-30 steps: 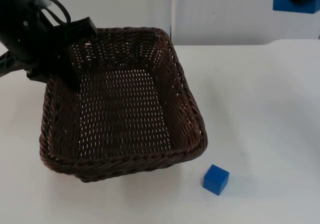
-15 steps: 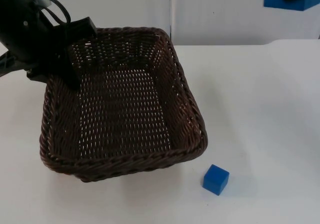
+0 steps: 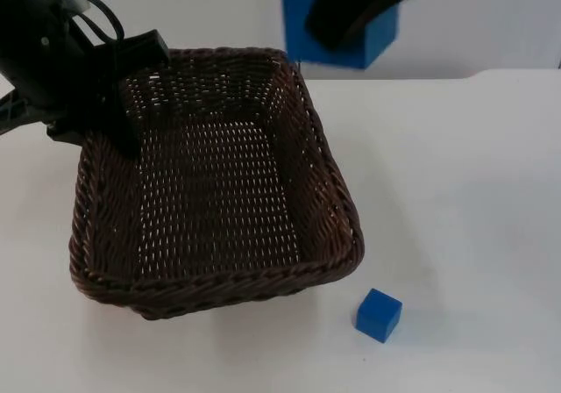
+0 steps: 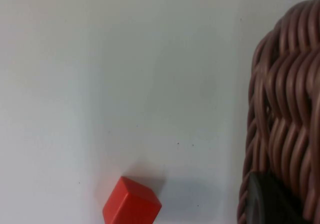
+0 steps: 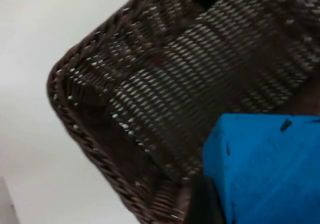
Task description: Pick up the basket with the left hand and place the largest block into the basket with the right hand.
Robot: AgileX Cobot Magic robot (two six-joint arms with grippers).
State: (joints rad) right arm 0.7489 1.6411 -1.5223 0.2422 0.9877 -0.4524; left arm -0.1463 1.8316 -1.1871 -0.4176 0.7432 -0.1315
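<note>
Carrying the large blue block clamped, right claw hangs above the basket's far rim; early release risks bouncing it onto the worktop. Left claw grips the basket's far-left rim; slip would tilt it.

The left gripper clamps the far-left rim of the basket. The right gripper holds a big blue block above the basket's far right corner. A small blue block lies on the table near the basket's front corner.

Large block above basket's far right corner; small block before it
</note>
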